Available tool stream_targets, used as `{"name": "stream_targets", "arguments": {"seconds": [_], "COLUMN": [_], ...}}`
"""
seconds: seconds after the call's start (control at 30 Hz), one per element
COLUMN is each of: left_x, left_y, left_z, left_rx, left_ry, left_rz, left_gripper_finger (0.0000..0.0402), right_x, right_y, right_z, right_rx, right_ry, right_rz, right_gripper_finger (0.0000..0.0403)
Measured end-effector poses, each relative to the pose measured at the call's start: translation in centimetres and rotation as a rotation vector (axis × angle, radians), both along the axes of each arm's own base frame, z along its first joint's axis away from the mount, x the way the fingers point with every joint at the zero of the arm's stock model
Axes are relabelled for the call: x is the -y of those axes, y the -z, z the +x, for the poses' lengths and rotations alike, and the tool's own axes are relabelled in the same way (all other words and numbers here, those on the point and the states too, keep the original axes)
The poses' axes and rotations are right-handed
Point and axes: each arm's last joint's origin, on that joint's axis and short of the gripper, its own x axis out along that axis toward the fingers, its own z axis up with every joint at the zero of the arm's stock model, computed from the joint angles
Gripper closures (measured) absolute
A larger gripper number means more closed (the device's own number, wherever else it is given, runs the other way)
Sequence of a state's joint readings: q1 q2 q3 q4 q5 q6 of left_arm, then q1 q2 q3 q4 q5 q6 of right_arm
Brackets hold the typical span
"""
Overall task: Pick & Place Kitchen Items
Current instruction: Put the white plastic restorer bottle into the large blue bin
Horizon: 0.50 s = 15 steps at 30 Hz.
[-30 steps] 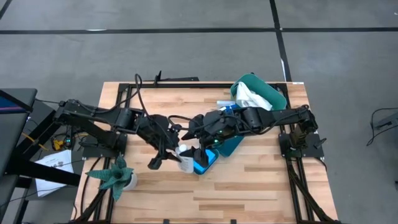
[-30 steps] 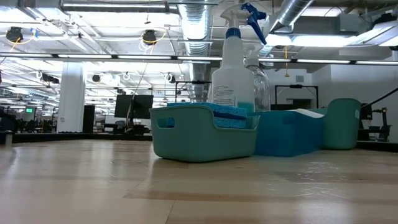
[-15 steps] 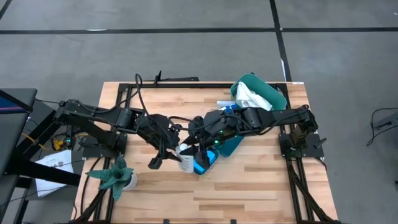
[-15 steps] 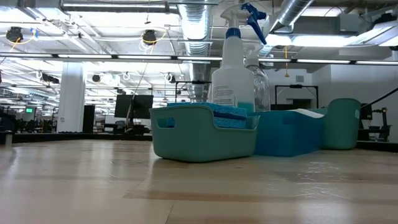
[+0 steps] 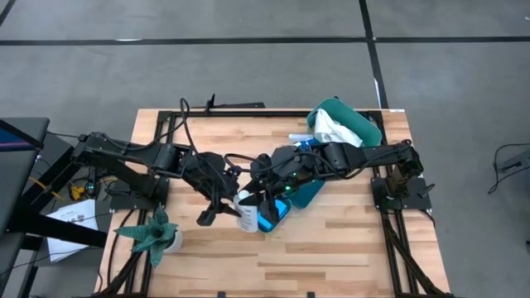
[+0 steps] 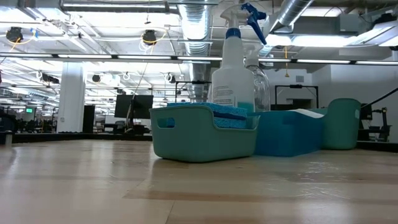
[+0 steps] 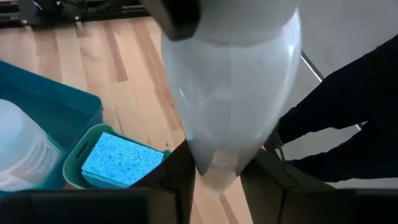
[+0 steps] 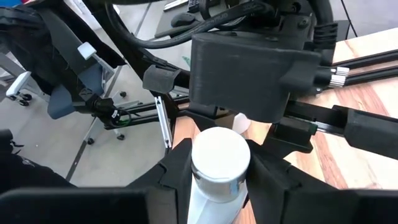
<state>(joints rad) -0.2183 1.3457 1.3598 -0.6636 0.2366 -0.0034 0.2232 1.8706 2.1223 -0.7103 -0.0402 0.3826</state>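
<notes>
Mid-task, we judge: sponges (image 6: 225,111) already sit in the green basket and spray bottle in the blue bin (image 6: 202,134), while both left gripper (image 5: 234,199) and right gripper (image 5: 258,193) jaws close narrowly on one small white bottle (image 5: 248,213) above the worktop (image 5: 331,248), still unplaced.

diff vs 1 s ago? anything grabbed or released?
The right gripper has closed on the cap end of the small white bottle. The left gripper still holds the bottle's other end, so both arms now grip it above the table, next to the blue bin. The arms barely shifted. The teal bin, spray bottle, sponges and plant stayed put.
</notes>
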Motion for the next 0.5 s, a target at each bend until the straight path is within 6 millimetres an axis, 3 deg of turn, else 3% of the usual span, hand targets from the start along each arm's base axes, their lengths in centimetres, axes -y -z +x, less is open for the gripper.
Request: {"name": "stream_targets", "arguments": {"seconds": [0.5], "left_x": [-0.8], "left_y": [-1.4], "left_z": [-3.4], "left_rx": [-0.047], "left_ry": [-0.022], "left_rz": [-0.006], "left_gripper_finger": [0.0174], "right_x": [-1.9], "right_y": [0.2], "right_z": [-0.6], "right_rx": [-0.012], "right_ry": [0.055], "right_rz": [-0.053], "right_gripper_finger": [0.0294]}}
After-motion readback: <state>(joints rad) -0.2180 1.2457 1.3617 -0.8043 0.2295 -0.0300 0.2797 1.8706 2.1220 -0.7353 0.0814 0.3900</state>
